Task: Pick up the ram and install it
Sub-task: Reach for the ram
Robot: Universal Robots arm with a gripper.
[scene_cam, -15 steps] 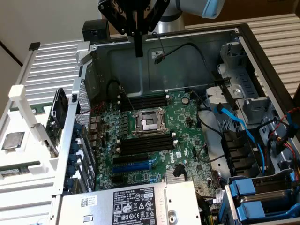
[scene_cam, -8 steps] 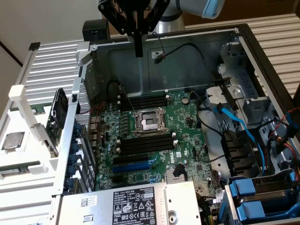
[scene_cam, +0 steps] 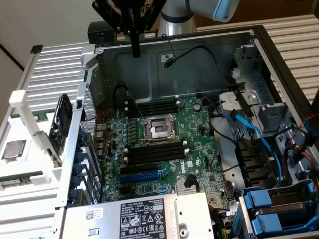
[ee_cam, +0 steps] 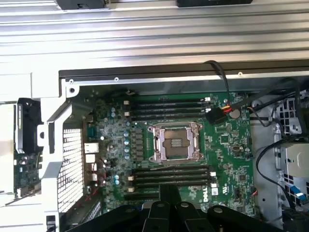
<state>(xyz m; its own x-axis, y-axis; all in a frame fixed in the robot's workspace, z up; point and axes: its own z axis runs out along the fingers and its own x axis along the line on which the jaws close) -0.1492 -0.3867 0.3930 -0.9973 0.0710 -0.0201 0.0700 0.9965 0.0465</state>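
This is a robotics lab bench set up for computer assembly: a robot arm (scene_cam: 175, 20) with a black gripper (scene_cam: 135, 53) hangs over an open desktop computer case (scene_cam: 199, 55). Inside the case are a bare green motherboard (scene_cam: 199, 144) with an open CPU socket (scene_cam: 158, 130), a labelled power supply (scene_cam: 144, 216), blue SATA cables (scene_cam: 254, 132) and blue drive caddies (scene_cam: 261, 221). At the exterior view's left, a white parts rack (scene_cam: 22, 107) stands by ribbed metal sheeting (scene_cam: 60, 64).

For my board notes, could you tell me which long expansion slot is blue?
The bright-blue plastic slot on the green motherboard, beside the lower black memory slots; its visible neighbours are black.
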